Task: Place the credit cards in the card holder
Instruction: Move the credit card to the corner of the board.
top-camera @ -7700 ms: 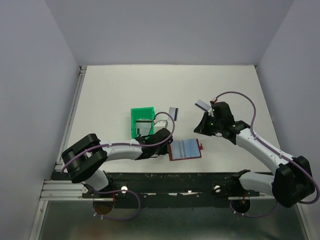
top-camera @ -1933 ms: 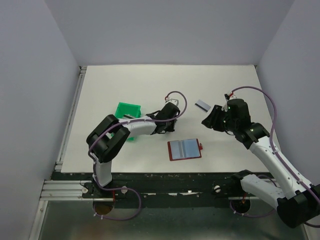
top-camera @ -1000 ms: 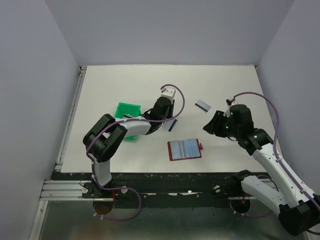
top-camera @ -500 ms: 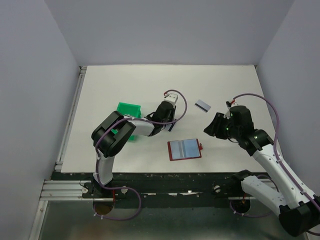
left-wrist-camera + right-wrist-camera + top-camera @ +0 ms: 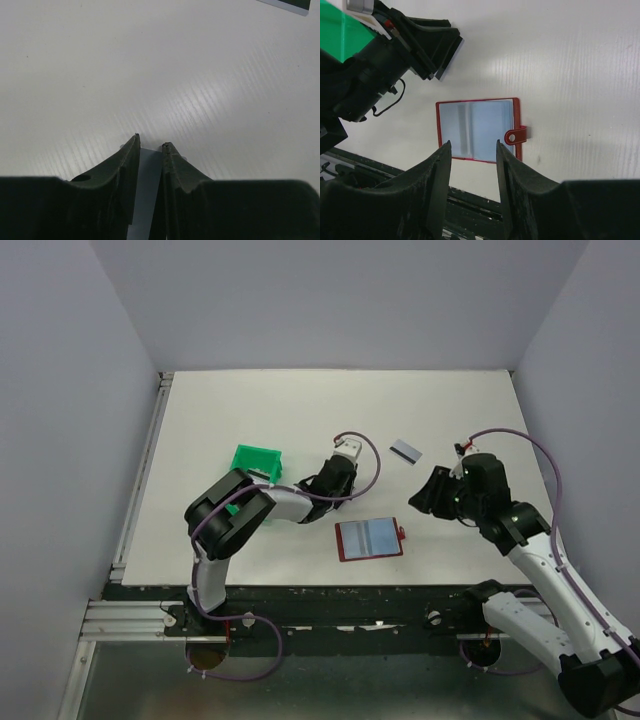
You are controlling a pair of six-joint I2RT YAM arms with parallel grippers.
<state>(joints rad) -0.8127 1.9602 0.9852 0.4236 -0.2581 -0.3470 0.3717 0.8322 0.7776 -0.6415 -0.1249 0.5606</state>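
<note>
We count two cards for certain. One card (image 5: 145,200), a thin pale blue-grey rectangle, lies flat on the table under the dark, tapered fingers of the left gripper (image 5: 151,140). The jaws are drawn in to a narrow slit over its top face. The other card (image 5: 404,450) lies flat on the white table (image 5: 250,410), well apart from both arms. It is silvery with a dark stripe along one long edge.

There is one card holder (image 5: 369,539), lying open and flat near the front edge of the table, between the two arms. It is roughly square, with a dark red border and a smooth light blue lining split into two panels. A small red tab with a round metal snap sticks out of its right side. The card under the left gripper lies up and to the left of it, not touching it.

The right gripper (image 5: 473,143) hovers to the right of the holder, its two blunt black fingers set wide apart with nothing between them.

One green tray (image 5: 255,458) of glossy plastic sits to the left. Something pale shows at its edge, perhaps more cards, but we cannot count them. The tabletop is matte and finely ribbed.
</note>
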